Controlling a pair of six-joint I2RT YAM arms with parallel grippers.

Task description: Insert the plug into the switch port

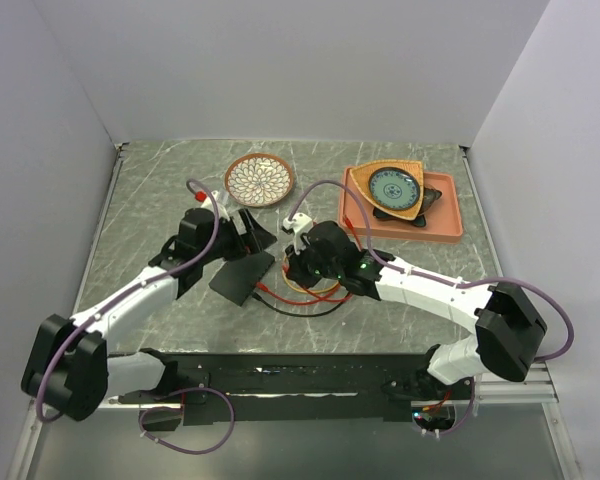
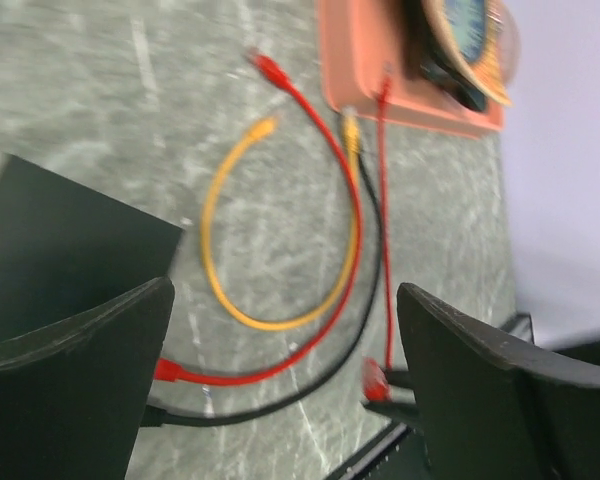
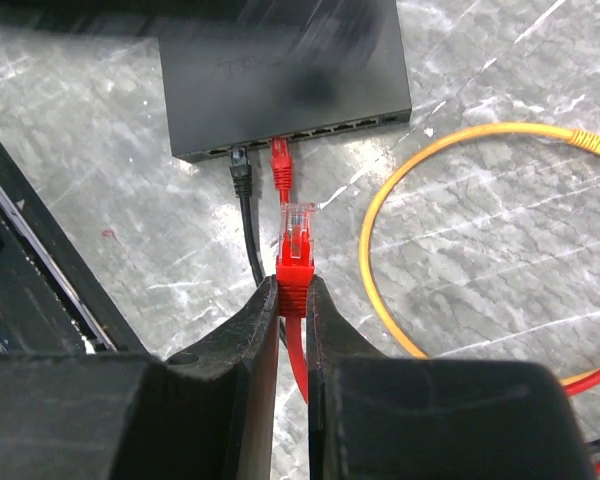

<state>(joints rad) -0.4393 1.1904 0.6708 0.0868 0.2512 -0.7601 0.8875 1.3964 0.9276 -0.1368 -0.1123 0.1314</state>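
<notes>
- The right hand (image 3: 293, 290) has its two fingers closed tight on the red boot of the plug (image 3: 297, 235). The plug's clear tip sticks out past the fingertips, pointing at the switch.
- The switch (image 3: 285, 75) lies flat on the grey marbled table (image 1: 150, 190), between the two hands. Its row of sockets faces the right hand.
- The plug is held well above the level of that socket edge, not yet in any port. In the right wrist view it appears close to a red cable (image 3: 279, 160) already seated in one socket.
- A black cable (image 3: 240, 165) is plugged in just beside the red one, on its left in the right wrist view.
- The left hand (image 2: 285, 295) is spread wide with nothing between its fingers. It hangs at the switch's far side, and I cannot tell whether a finger touches the switch.
- A yellow cable (image 3: 366, 250) lies in a loose loop on the table beside the switch, with both ends free.
- Further back are a round patterned bowl (image 1: 260, 179) and an orange tray (image 1: 448, 215) carrying dishes, both well apart from the switch.
</notes>
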